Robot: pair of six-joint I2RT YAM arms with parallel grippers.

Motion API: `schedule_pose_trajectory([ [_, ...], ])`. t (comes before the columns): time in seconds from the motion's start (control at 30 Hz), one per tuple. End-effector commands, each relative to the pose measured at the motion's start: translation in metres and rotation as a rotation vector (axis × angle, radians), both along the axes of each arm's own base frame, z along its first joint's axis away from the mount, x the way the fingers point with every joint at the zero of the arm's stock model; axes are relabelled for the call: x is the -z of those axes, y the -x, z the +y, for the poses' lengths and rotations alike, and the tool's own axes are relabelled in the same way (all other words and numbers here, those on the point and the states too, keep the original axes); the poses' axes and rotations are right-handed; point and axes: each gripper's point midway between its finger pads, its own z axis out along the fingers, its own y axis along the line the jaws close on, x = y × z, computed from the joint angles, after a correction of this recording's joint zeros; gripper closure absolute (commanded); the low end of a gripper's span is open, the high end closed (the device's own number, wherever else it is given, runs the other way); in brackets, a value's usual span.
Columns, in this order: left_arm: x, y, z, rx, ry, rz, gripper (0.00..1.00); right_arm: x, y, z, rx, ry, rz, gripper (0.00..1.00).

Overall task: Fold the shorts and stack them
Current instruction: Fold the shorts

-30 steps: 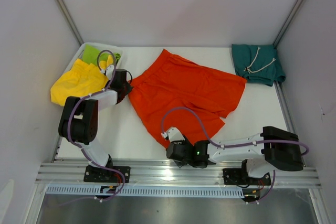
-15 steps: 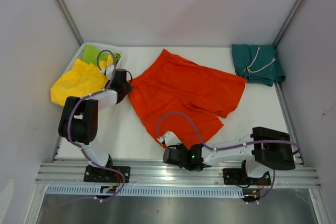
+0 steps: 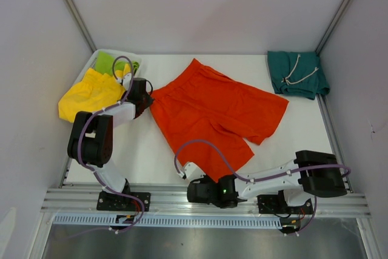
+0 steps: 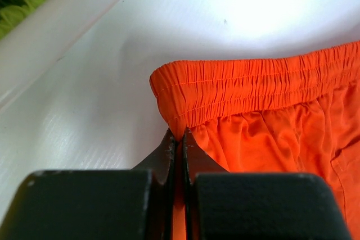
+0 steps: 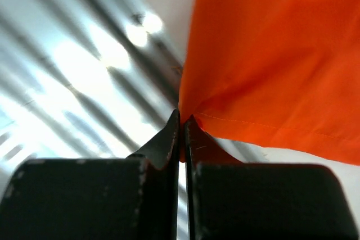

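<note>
Bright orange shorts (image 3: 215,113) lie spread flat across the middle of the white table. My left gripper (image 3: 147,96) is shut on their waistband corner (image 4: 169,91), the elastic band bunching between its jaws. My right gripper (image 3: 197,181) sits at the near edge, shut on the hem corner (image 5: 188,113) of the near leg. A folded teal pair of shorts (image 3: 297,74) with white drawstrings rests at the far right corner.
A yellow pair (image 3: 90,94) drapes over a white bin (image 3: 97,57) at the far left, with a lime-green pair (image 3: 109,63) inside. An aluminium rail (image 3: 206,201) runs along the near edge. White walls close in on both sides.
My right gripper closed on the near leg's hem corner and pulled back toward the near edge. The orange shorts stretched out and shifted slightly right. The left arm stayed put.
</note>
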Motion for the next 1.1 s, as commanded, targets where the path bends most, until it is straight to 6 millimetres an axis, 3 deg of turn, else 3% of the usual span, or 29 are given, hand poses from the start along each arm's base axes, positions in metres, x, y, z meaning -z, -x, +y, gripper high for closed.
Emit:
schedule_pose_trajectory([
  [0.0, -0.034, -0.016, 0.003, 0.002, -0.003, -0.087, 1.0, -0.039, 0.033, 0.029, -0.125, -0.121, 0.047, 1.0],
  [0.13, -0.046, -0.014, 0.003, 0.008, -0.011, -0.1, 1.0, -0.062, 0.055, 0.046, -0.191, -0.201, 0.083, 1.0],
  [0.33, -0.061, -0.004, 0.008, 0.017, -0.04, -0.083, 1.0, -0.072, 0.064, 0.053, -0.198, -0.228, 0.101, 1.0],
  [0.47, -0.089, 0.005, 0.013, 0.021, -0.074, -0.097, 1.0, -0.082, 0.074, 0.056, -0.217, -0.273, 0.138, 1.0],
  [0.5, -0.108, 0.003, 0.016, 0.012, -0.083, -0.128, 1.0, -0.086, 0.078, 0.059, -0.226, -0.29, 0.147, 1.0],
  [0.57, -0.116, 0.012, 0.023, 0.009, -0.108, -0.107, 1.0, -0.09, 0.081, 0.061, -0.237, -0.3, 0.152, 1.0],
  [0.63, -0.139, 0.013, 0.029, 0.006, -0.12, -0.139, 1.0, -0.093, 0.086, 0.066, -0.249, -0.306, 0.156, 1.0],
  [0.73, -0.156, 0.021, 0.043, -0.002, -0.143, -0.133, 1.0, -0.097, 0.092, 0.075, -0.275, -0.305, 0.147, 1.0],
  [0.83, -0.158, 0.032, 0.054, -0.008, -0.164, -0.109, 1.0, -0.108, 0.098, 0.084, -0.3, -0.307, 0.118, 1.0],
  [0.93, -0.175, 0.038, 0.06, -0.013, -0.194, -0.119, 1.0, -0.123, 0.098, 0.089, -0.303, -0.341, 0.112, 1.0],
  [1.07, -0.194, 0.039, 0.068, -0.024, -0.233, -0.095, 1.0, -0.148, 0.082, 0.085, -0.259, -0.385, 0.11, 1.0],
])
